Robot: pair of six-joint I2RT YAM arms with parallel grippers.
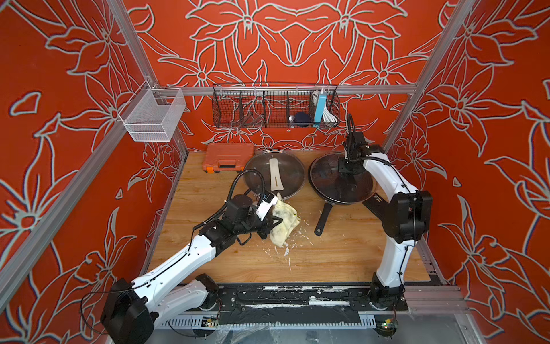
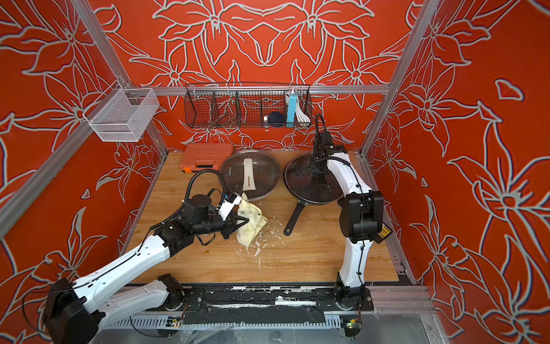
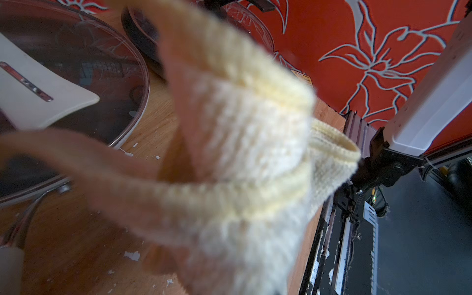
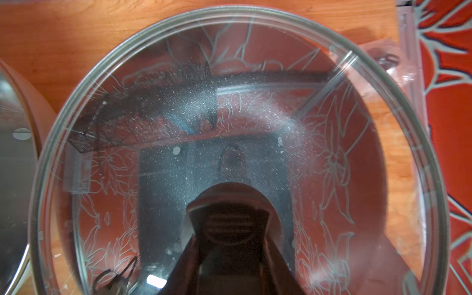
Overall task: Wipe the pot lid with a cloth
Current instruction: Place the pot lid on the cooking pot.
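The glass pot lid (image 1: 360, 184) (image 2: 300, 184) (image 4: 332, 127) is held up above a black frying pan (image 1: 323, 219) at the back right. My right gripper (image 1: 346, 172) (image 2: 317, 174) (image 4: 229, 255) stands over the lid's middle, shut on its dark handle (image 4: 228, 224). The glass is dusted with fine white specks. My left gripper (image 1: 275, 222) (image 2: 242, 222) is shut on a crumpled pale yellow cloth (image 1: 287, 222) (image 2: 253, 222) (image 3: 242, 153), held well above the table in the middle. The cloth hides the left jaws in the left wrist view.
A second glass lid with a white handle (image 1: 259, 175) (image 2: 265, 175) (image 3: 76, 63) lies behind the cloth. An orange tool case (image 1: 227, 157) sits at the back left. White crumbs (image 1: 287, 250) litter the wooden table. A black wire basket (image 1: 275, 110) and a white mesh basket (image 1: 154, 114) hang on the frame.
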